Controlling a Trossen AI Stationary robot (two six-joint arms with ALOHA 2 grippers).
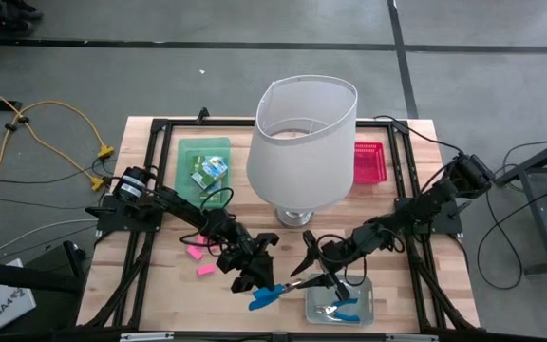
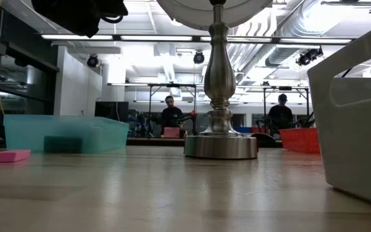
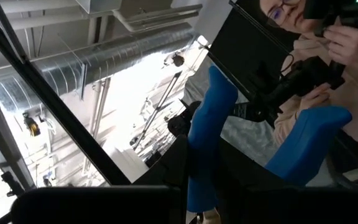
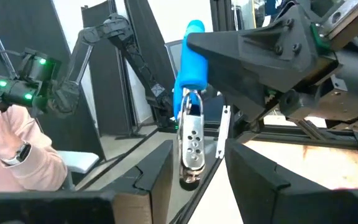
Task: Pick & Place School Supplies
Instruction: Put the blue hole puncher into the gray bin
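Blue-handled scissor-like tool (image 3: 210, 134) fills the left wrist view, its two handles rising close past the lens, because the left hand (image 1: 254, 275) has it clenched near the handle end. In the high view the tool (image 1: 266, 296) hangs above the counter (image 1: 160, 285) in front of the lamp (image 1: 292, 217), slightly to the lamp's left, with its metal end pointing toward the right arm.

That pose reads as a handover. The right hand (image 1: 313, 275), in front of the lamp and slightly to its right, has its fingers (image 4: 148, 177) spread on either side of the tool's metal head (image 4: 191, 143) without closing on it. It is released, lined up to take over.

The likely goal is the clear grey tray (image 1: 364, 285), in front of the lamp on its right, where another blue-handled tool (image 1: 340, 309) already lies. That tray sits on the right arm's side, which would explain passing the tool across.

Several pink erasers (image 1: 195, 253) remain on the counter left of the lamp base. A printed box (image 1: 212, 169) rests in the green tray (image 1: 186, 152) left of the lamp, and the red tray (image 1: 368, 161) stands to its right.
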